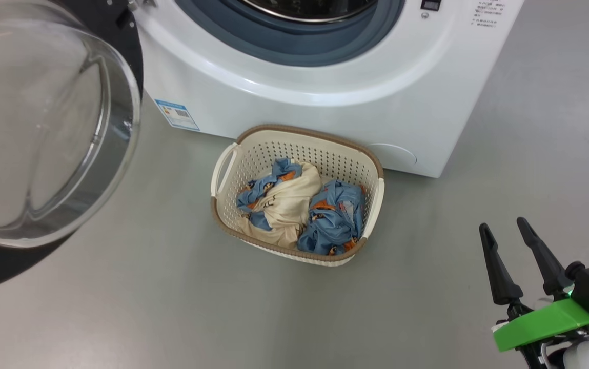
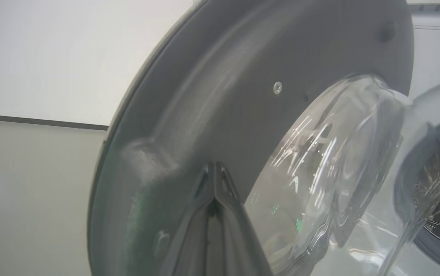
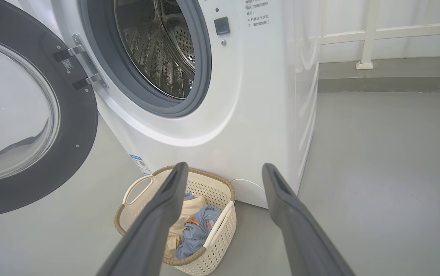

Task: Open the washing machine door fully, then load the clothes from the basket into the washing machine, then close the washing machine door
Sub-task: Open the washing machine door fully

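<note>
While the right gripper [image 1: 502,224] hangs with fingers spread, off from the basket [image 1: 315,154], the left gripper [image 2: 214,165] (fingers pressed together) points at the door [image 2: 212,96], partly cut off.

I see the washing machine [image 1: 325,97] in plain white, with a grey-blue rubber ring [image 1: 294,48] round its mouth and a shiny steel drum [image 3: 158,50] dotted all over with small holes. A blue label [image 1: 176,114] sits at its lower front corner. The door [image 3: 78,126] has a black rim round clear, colourless glass. The basket [image 1: 299,148] is cream, its walls patterned with rows of round holes, its rim brown with a woven look. Of the clothes [image 1: 294,205], one is plain cream; the others are light blue with orange and white print. The floor [image 1: 145,307] is flat grey. My right claw [image 1: 502,223] is black above a bright green bracket [image 1: 545,320]; my left claw [image 2: 214,166] reads dark grey.
</note>
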